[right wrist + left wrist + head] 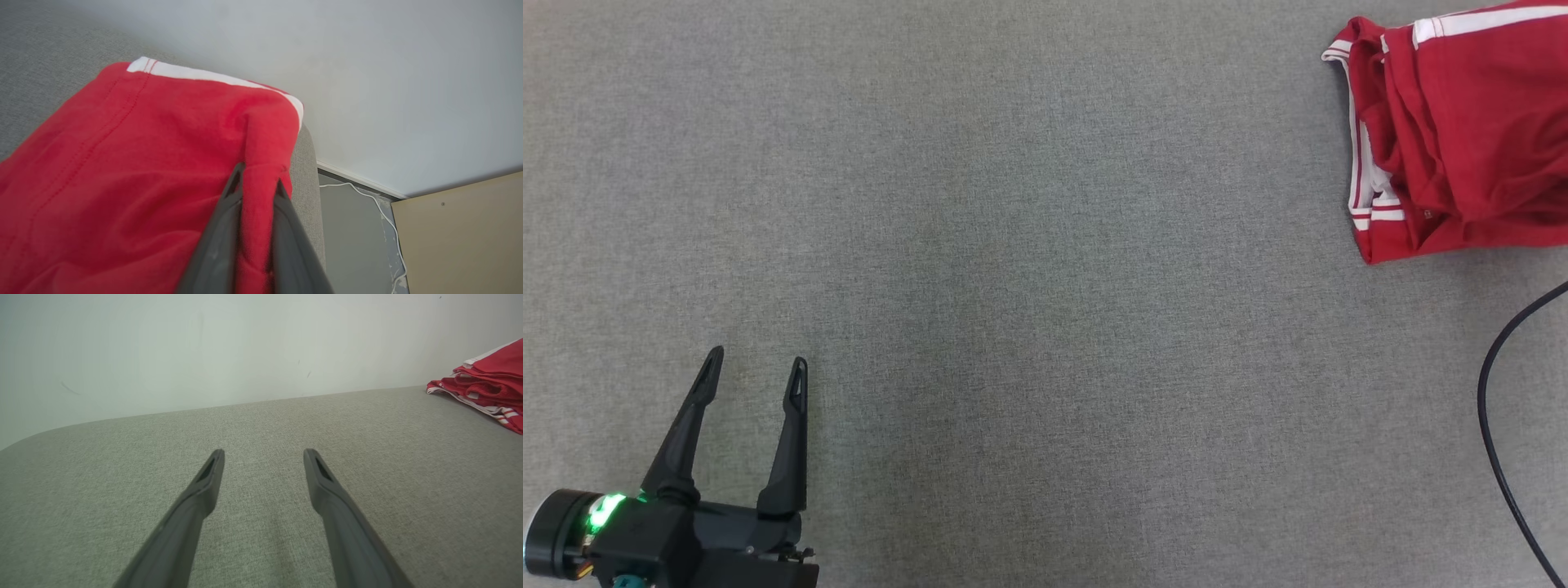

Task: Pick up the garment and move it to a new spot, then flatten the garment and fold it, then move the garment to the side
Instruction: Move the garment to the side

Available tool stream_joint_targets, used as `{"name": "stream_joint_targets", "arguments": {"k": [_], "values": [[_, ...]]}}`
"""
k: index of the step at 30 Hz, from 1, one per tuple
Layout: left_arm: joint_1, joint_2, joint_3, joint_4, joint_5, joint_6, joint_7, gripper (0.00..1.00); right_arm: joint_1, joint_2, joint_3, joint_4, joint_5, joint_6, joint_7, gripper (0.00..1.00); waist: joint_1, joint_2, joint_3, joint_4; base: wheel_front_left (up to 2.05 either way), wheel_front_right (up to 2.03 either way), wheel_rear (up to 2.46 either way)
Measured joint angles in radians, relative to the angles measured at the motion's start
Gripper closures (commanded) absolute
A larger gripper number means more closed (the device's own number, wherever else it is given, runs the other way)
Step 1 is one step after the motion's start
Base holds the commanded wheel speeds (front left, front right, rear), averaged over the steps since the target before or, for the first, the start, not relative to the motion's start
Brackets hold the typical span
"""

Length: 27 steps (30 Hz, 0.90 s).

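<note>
— So where's the garment [1462, 139]?
— Folded, red with white stripes, at the far right of the grey worktop [1045, 327]. The right hand [260, 174] has a ridge of it pinched between nearly closed fingers.
— And the left hand [757, 359]?
— Spread wide, holding nothing, at the near left, well apart from it.

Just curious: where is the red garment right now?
The red garment lies at the far right of the grey table in the head view, with a fold between the fingers of the right gripper.
</note>
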Motion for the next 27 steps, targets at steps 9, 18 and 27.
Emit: {"name": "stream_joint_targets", "arguments": {"k": [9,18,27], "values": [[-0.001,-0.006,-0.004,0.014,-0.005,0.007,-0.017,0.0,-0.057,0.026,0.003,0.107,-0.047,0.0,-0.064,0.0,0.0,0.0,-0.006,0.0,0.0,0.0,0.0],[0.018,-0.029,-0.003,0.076,-0.032,0.017,-0.058,0.0,-0.057,0.116,-0.074,0.112,0.008,0.0,-0.167,0.0,-0.0001,-0.0001,-0.062,0.006,0.0,0.0,0.0],[0.062,-0.054,-0.004,0.135,-0.064,0.02,-0.089,0.0,0.042,0.188,-0.281,-0.068,-0.008,0.0,-0.182,0.0,-0.0003,-0.0002,-0.158,0.019,0.0,0.0,0.0]]}}
